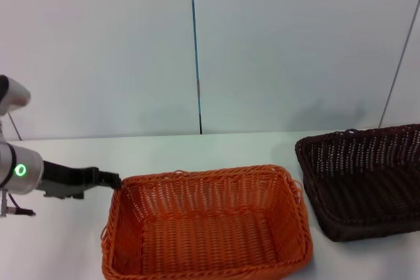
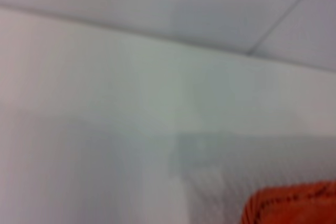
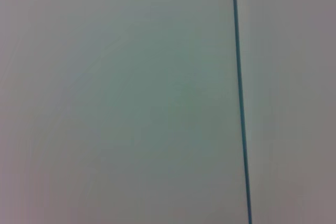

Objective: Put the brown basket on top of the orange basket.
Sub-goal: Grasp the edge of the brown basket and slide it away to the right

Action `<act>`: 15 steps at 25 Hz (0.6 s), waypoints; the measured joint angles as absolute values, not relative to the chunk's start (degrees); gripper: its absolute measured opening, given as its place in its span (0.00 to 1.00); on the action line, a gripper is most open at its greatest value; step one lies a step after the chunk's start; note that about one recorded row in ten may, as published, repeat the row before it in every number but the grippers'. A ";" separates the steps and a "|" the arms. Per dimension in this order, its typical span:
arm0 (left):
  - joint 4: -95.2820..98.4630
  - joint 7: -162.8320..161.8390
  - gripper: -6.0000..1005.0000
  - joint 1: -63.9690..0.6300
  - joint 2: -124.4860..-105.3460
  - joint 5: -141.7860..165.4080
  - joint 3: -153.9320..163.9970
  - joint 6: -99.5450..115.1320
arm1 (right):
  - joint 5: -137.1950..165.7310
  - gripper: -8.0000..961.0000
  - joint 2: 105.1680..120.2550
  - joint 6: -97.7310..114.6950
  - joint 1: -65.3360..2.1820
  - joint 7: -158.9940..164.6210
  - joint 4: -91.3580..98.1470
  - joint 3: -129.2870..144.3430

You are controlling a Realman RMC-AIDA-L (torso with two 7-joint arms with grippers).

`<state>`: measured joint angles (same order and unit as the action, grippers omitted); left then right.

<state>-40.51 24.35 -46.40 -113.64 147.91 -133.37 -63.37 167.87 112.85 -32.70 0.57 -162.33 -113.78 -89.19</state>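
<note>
Orange basket (image 1: 207,224) sits before us on the white table (image 1: 59,254), and we use it as our landmark. To its right, just apart from it, rests the brown basket (image 1: 364,181), upright and partly cut off at the edge of the head view. Nothing has hold of it, so we judge the stacking not yet begun.

Our left gripper (image 1: 108,180) reaches in from the left of the orange basket, its tip at or just beside the rear left corner of the rim. We cannot tell whether its fingers are parted or closed, nor whether they hold the weave. Our right gripper does not show in any view.

We see risks from here. The left gripper is at the wrong basket; if it catches the rim it could drag or tip the orange basket and spoil the landing spot. The brown basket is far from the left arm, so a lift by one edge could let it tilt and land skewed.

Only the head view shows both baskets and the arm. The left wrist view gives just an orange corner (image 2: 294,205) and bare table; the right wrist view shows only a pale wall with a thin blue line (image 3: 239,98).
</note>
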 joint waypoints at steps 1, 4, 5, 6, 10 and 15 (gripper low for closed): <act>-42.18 24.26 0.80 -45.69 -114.01 147.93 -133.14 -62.69 | 167.87 0.90 112.85 -32.69 0.58 -162.33 -113.78 -89.20; -45.78 24.17 0.85 -43.87 -114.92 147.74 -133.05 -60.51 | 167.87 0.90 112.85 -32.59 0.64 -162.33 -113.87 -89.21; -47.53 24.17 0.86 -42.94 -115.51 147.65 -133.08 -59.36 | 167.87 0.90 112.85 -32.51 0.67 -162.33 -113.98 -89.24; -50.37 24.28 0.86 -41.62 -116.43 147.54 -133.07 -57.83 | 167.87 0.90 112.86 -32.51 0.68 -162.33 -114.15 -89.27; -54.79 24.43 0.89 -39.61 -117.62 147.56 -133.17 -55.56 | 167.87 0.90 112.98 -32.56 0.68 -162.33 -114.76 -89.71; -61.80 24.45 0.90 -35.74 -119.77 146.02 -133.46 -48.75 | 167.84 0.90 113.22 -34.23 0.25 -162.31 -115.84 -90.66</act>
<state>-61.80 24.45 -35.73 -119.77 146.02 -133.46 -48.75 167.84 113.22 -34.23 0.25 -162.31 -115.84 -90.66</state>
